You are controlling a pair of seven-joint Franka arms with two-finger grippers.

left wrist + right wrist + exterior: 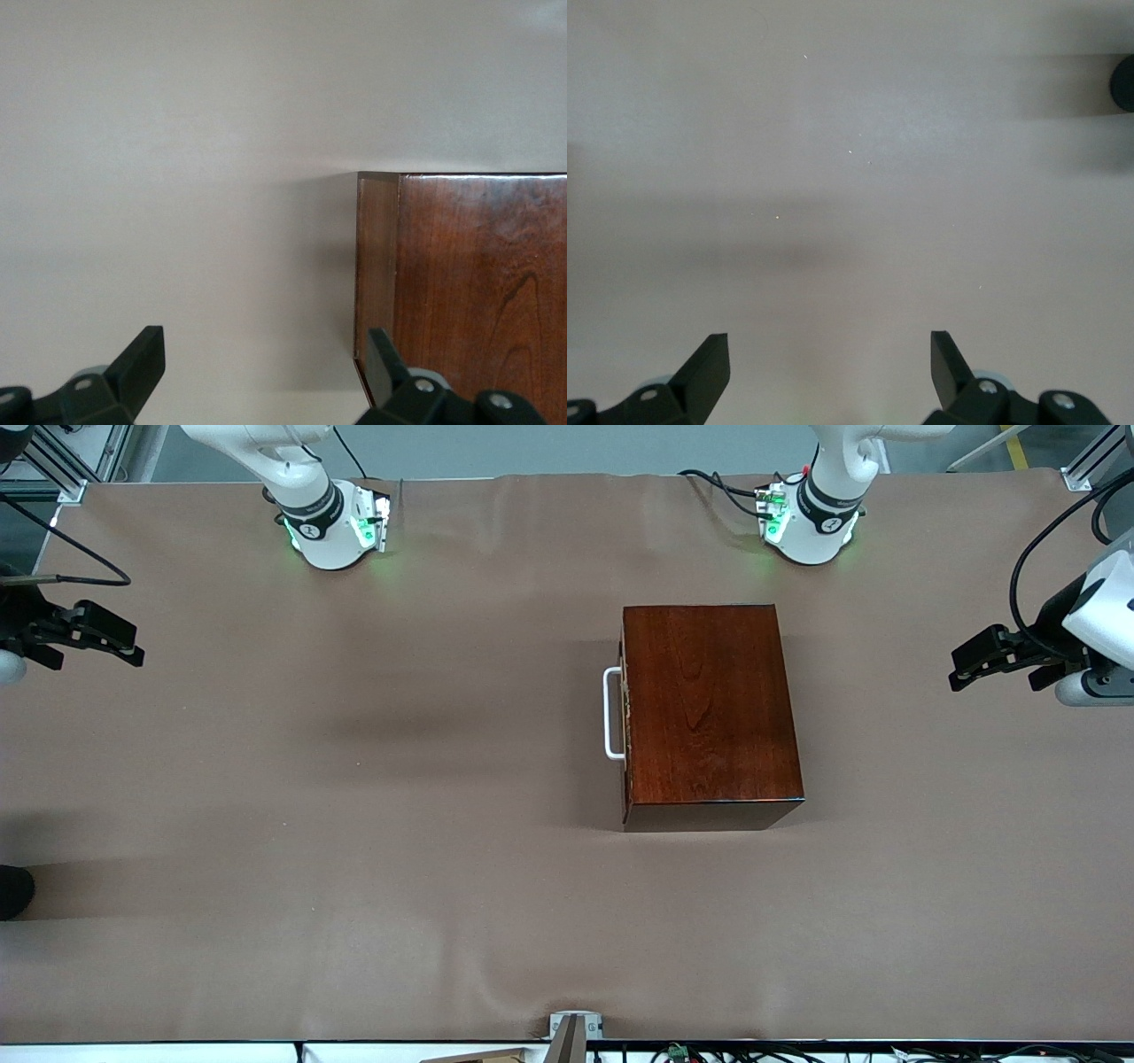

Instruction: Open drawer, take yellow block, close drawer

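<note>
One drawer [625, 722], closed in its box [709, 713] on the worktop [354, 824], lies between two spread pincers: left pincer [961, 673], right pincer [133, 648].

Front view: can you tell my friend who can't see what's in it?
A dark wooden box sits shut on a brown table, its white handle facing the right arm's end. The open left end effector and right end effector wait at the table's ends.

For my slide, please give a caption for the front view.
Closed drawer in the wooden box; left gripper and right gripper wait open at the table's ends.
</note>
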